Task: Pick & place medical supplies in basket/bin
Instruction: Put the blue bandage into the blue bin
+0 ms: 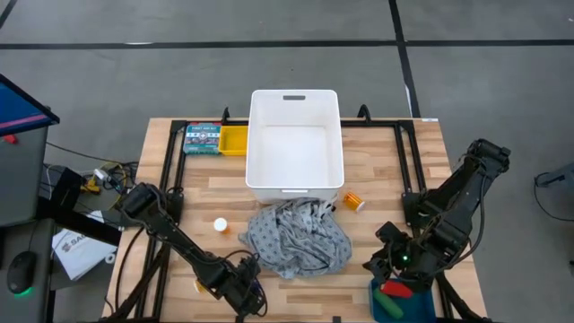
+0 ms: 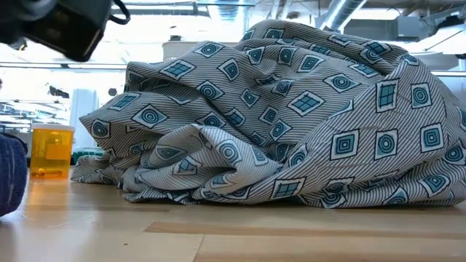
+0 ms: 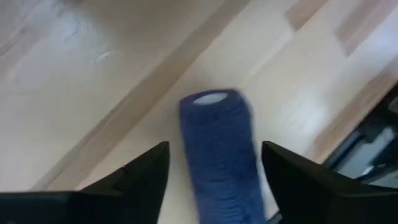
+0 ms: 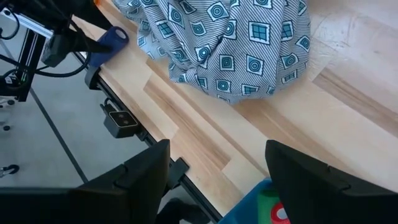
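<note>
A dark blue cylinder (image 3: 217, 152) lies on its side on the wood near the table's near edge. My left gripper (image 3: 214, 171) is open, with one finger on each side of the cylinder and a gap showing at both. The cylinder also shows in the low view (image 2: 9, 175) and in the right wrist view (image 4: 112, 38). The grey patterned cloth (image 1: 296, 238) lies crumpled in front of the white bin (image 1: 296, 117). One orange pill bottle (image 1: 220, 226) stands left of the cloth, and another (image 1: 355, 200) lies to its right. My right gripper (image 1: 395, 269) is open above a green piece (image 1: 390, 303) and a red piece (image 1: 396, 289).
A flat teal printed box (image 1: 203, 139) and a yellow tray (image 1: 235, 139) sit left of the bin at the far side. The green and red pieces lie in a blue tray (image 1: 421, 305) at the near right corner. Bare wood shows between the cloth and the near edge.
</note>
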Robot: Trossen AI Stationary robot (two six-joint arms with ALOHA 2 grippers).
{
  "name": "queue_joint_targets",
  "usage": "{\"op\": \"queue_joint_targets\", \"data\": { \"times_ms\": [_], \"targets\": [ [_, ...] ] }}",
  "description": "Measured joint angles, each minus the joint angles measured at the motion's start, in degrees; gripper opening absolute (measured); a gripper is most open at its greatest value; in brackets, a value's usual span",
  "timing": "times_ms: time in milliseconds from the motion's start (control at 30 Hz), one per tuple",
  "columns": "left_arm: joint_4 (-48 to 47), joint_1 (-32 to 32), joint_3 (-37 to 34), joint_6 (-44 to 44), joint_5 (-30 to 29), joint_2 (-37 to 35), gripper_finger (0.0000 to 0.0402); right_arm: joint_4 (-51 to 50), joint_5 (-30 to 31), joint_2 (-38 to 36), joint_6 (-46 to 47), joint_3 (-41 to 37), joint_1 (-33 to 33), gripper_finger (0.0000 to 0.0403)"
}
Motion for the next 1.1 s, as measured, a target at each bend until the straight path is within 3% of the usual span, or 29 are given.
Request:
{"op": "queue_joint_targets", "data": {
  "times_ms": [267,533,700,967,1100],
  "targets": [
    [1.98,0.07,0.01,0.42,-1.77,0.00,0.0132,0.00,0.67,0.00,0.00,0.00,0.00,0.0260],
    [4.96,0.07,-0.01,3.12,-4.31,-1.29,0.0127,0.11,1.68,0.02,0.85,0.00,0.00,0.0260],
    [4.29,0.07,-0.01,3.85,-13.42,-5.60,0.0123,1.99,4.22,0.04,-0.18,0.00,0.04,0.0260],
    [6.16,1.23,-0.01,9.20,-32.64,-16.34,0.0120,17.76,14.94,0.04,-12.10,0.00,-1.37,0.0260],
    [14.55,3.38,-0.01,19.01,-39.97,-20.34,0.0118,23.61,16.13,0.04,-16.12,0.00,-4.21,0.0260]
  ]
}}
